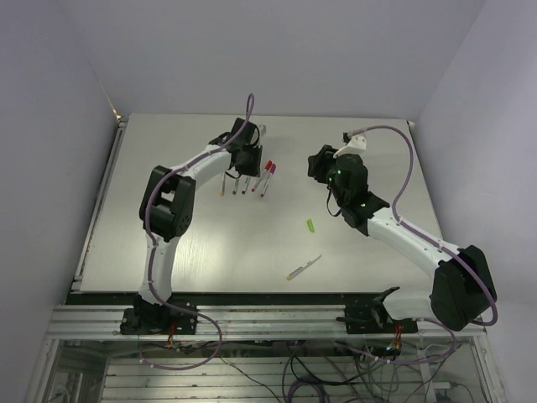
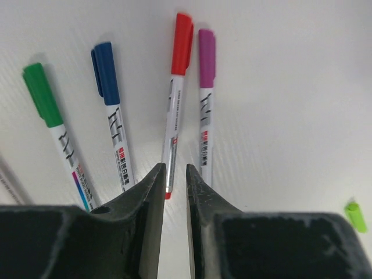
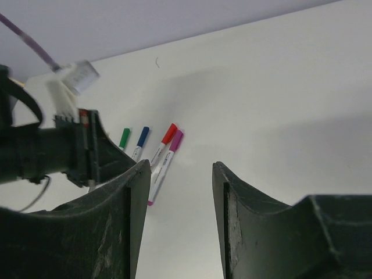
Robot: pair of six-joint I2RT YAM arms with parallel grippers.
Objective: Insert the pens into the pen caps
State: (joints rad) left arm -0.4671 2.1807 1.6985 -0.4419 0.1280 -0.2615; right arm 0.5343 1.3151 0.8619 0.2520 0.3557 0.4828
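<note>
Green (image 2: pixel 40 96), blue (image 2: pixel 106 72), red (image 2: pixel 181 43) and purple (image 2: pixel 206 55) capped pens lie side by side on the table; the top view shows the row (image 1: pixel 247 180). My left gripper (image 2: pixel 175 171) hovers over the near end of the red pen, jaws a narrow gap apart, holding nothing. A light green cap (image 1: pixel 310 225) lies alone, also in the left wrist view (image 2: pixel 355 216). A loose pen (image 1: pixel 303 267) with a yellowish end lies nearer the front. My right gripper (image 3: pixel 177 168) is open and empty, right of the row.
A further thin barrel with an orange end (image 1: pixel 222 185) lies at the left of the row. The left arm's gripper (image 3: pixel 87 154) fills the left of the right wrist view. The table's back edge meets the wall (image 1: pixel 268 115).
</note>
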